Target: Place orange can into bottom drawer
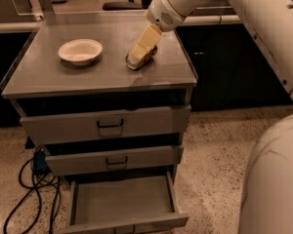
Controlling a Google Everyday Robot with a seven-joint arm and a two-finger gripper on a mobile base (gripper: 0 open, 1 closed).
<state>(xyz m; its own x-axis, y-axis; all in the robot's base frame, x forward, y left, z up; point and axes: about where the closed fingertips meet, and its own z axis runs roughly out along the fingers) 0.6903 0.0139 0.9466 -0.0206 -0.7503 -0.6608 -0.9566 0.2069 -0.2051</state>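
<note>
The orange can [137,63] lies on its side on the grey cabinet top [49,77], right of centre, silver end toward me. My gripper [140,51] comes down from the upper right on the white arm and sits right over the can, covering most of its upper side. The bottom drawer [122,199] stands pulled out at the foot of the cabinet, its flat grey floor bare.
A white bowl [80,50] sits on the cabinet top left of the can. The two upper drawers [107,126] with dark handles are shut. Dark cables [31,191] trail on the floor at lower left. My white body [273,179] fills the lower right.
</note>
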